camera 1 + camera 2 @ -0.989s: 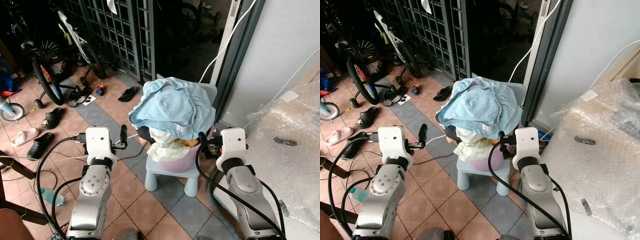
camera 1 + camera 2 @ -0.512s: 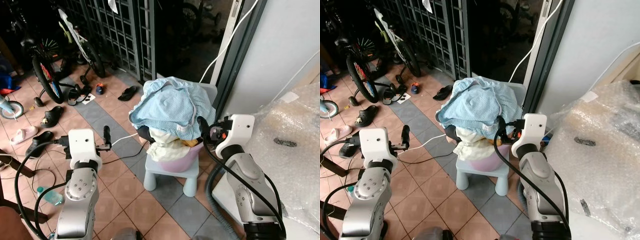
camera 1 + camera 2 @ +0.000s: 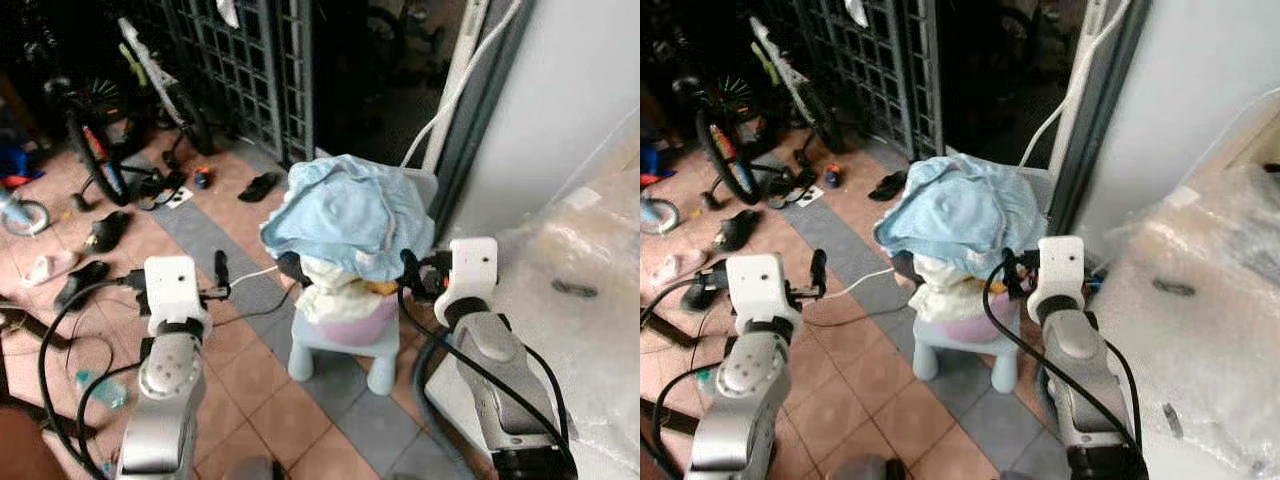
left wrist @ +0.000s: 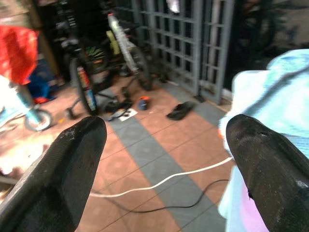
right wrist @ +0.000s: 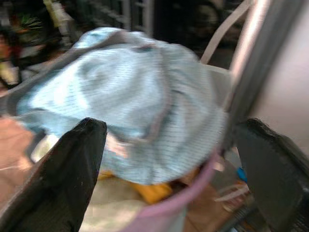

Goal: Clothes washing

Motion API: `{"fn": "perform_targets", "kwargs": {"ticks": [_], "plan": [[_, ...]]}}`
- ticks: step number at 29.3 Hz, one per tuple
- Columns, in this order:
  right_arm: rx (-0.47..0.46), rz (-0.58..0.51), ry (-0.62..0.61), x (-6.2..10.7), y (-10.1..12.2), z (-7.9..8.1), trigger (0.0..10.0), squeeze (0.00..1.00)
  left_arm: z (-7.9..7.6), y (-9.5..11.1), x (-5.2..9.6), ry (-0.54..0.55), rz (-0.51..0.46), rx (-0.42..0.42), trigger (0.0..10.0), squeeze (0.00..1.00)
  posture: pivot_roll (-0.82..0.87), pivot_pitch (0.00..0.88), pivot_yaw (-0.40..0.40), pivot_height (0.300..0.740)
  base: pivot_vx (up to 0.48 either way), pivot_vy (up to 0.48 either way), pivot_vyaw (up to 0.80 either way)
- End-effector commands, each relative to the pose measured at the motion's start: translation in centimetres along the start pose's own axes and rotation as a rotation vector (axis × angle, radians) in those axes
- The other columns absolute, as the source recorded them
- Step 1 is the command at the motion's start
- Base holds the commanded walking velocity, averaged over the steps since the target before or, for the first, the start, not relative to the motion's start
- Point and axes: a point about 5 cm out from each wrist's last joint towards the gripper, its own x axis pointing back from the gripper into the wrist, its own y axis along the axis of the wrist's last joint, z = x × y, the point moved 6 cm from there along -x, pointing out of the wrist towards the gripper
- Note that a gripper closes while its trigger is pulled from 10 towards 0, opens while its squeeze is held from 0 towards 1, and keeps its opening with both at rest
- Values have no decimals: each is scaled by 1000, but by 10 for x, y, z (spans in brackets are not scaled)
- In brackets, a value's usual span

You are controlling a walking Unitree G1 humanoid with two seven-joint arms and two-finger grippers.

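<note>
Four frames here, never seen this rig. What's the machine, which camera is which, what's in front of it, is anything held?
It is a humanoid robot with two silver arms, each ending in a gripper of two long black fingers. The two wide pictures come from a stereo camera on its head, looking forward and down. The other two come from cameras on its wrists, looking along each gripper's fingers.

In front stands a small pale plastic stool carrying a pink basin heaped with laundry, topped by a light blue checked cloth. The left gripper hangs over the tiled floor to the basin's left; the right gripper is beside the basin's right rim. Both are open and hold nothing.

Around it: a bicycle, sandals, a white cable, a metal gate, and bubble wrap on the right.
</note>
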Motion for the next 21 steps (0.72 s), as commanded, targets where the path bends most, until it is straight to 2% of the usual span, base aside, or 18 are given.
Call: {"fn": "perform_targets", "kwargs": {"ticks": [1, 5, 8, 15, 21], "plan": [[-12, -24, 24, -1, 7, 8, 10000, 0, 2, -5, 0, 2, 22, -2, 10000, 0, -11, 8, 45, 740, 0, 0, 788], [-22, -21, 18, -5, 8, 8, 10000, 0, 3, -6, -2, 7, 27, 3, 10000, 0, -7, 5, 43, 740, 333, 0, 727], [-20, 17, 10, -15, 1, 7, 10000, 0, 5, -4, -3, 13, 24, 5, 10000, 0, 5, 2, 44, 740, 380, 0, 0], [-3, 26, 12, -23, 2, 8, 10000, 0, 6, -4, -5, 18, 25, 6, 10000, 0, 7, 0, 45, 740, 406, 0, 0], [10, 47, -6, -25, -4, 5, 10000, 0, 6, -5, -6, 19, 30, 11, 10000, 0, 6, 0, 44, 740, 443, 0, 0]]}}
